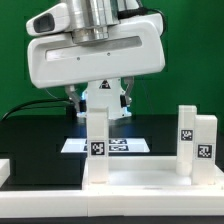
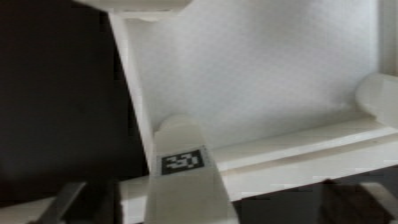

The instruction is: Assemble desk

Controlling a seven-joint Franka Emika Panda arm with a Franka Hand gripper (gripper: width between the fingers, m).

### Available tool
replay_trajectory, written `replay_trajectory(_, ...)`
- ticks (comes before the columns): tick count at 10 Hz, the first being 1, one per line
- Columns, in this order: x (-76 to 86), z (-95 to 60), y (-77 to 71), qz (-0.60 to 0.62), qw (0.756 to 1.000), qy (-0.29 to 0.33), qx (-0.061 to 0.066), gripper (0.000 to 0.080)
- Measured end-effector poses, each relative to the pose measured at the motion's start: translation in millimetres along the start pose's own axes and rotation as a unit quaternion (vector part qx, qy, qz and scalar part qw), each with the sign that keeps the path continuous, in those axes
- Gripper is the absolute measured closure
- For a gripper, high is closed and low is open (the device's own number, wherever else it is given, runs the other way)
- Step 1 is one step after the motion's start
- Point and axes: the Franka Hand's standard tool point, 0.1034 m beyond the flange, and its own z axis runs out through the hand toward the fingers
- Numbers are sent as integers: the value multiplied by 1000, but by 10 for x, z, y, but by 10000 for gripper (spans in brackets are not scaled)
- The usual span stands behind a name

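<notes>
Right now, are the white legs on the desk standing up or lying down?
Standing up. In the exterior view, three legs rise straight from the desk top, marker tags facing the camera. Whether they are fully fastened cannot be told.

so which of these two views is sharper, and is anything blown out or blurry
The exterior view is sharper: tags on the desk legs read clearly, though the arm's white housing up close is bright and slightly soft. The wrist view is blurry throughout; the leg and its tag are smeared, the desk top looks washed-out grey, and the jaws are dim shapes at the edge.
</notes>
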Motion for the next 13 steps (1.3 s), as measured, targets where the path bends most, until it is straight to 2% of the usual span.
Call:
replay_trajectory(1, 102, -8, 68, -35, 999, 1, 0, 176)
replay_trajectory(3, 246, 108, 145, -34, 999, 1, -5, 154)
replay_trajectory(5, 236, 256, 137, -27, 1000, 5, -10, 151)
replay_trajectory(7, 225, 286, 126, -24, 1000, 8, -12, 151)
replay_trajectory(8, 225, 287, 130, -12, 1000, 8, -12, 240)
replay_trajectory(9, 225, 287, 130, -9, 1000, 8, -12, 240)
replay_trajectory(10, 225, 288, 122, 21, 1000, 9, -11, 422)
replay_trajectory(11, 227, 287, 124, 61, 998, 9, -11, 511)
replay_trajectory(13, 227, 286, 130, 119, 993, 10, -10, 511)
